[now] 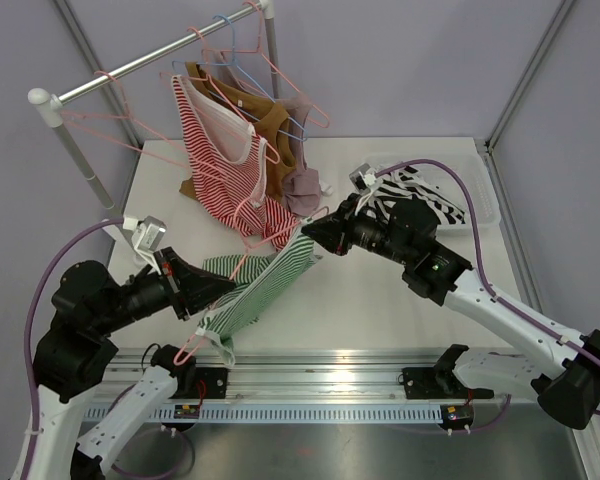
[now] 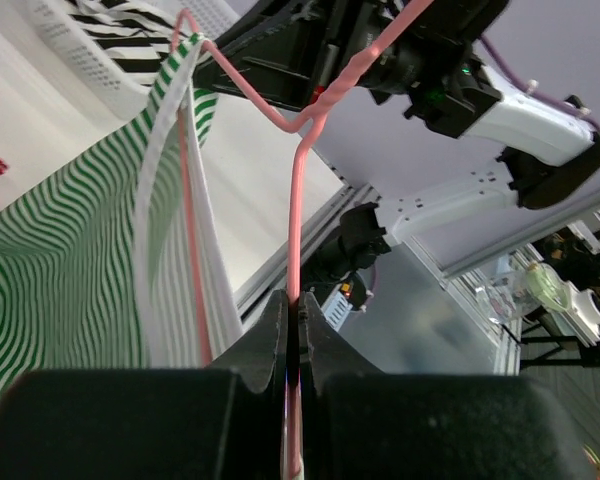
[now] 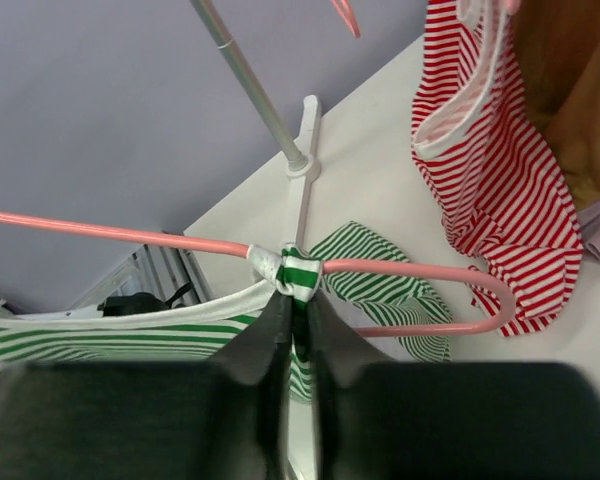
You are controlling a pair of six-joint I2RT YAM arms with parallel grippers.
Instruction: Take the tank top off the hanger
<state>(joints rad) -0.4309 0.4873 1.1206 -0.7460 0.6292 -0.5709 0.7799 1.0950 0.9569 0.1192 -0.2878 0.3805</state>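
A green-and-white striped tank top point(image 1: 265, 285) hangs on a pink wire hanger point(image 1: 242, 262) held above the table. My left gripper point(image 1: 205, 290) is shut on the hanger's wire point(image 2: 296, 200), which runs straight up out of its jaws point(image 2: 296, 310). The top point(image 2: 70, 270) drapes mostly to the right of that wire. At the hanger's other end my right gripper point(image 1: 310, 232) has its jaws pinched on the top's strap point(image 3: 302, 275), bunched right where it wraps over the pink bar point(image 3: 400, 268). The right gripper point(image 3: 298, 305) sits right at the bar.
A clothes rail point(image 1: 150, 62) at the back holds more pink and blue hangers, a red-striped top point(image 1: 220, 160), a brown garment point(image 1: 265, 115) and a mauve one point(image 1: 302, 185). A white basket point(image 1: 480, 195) with black-and-white striped cloth stands at the right.
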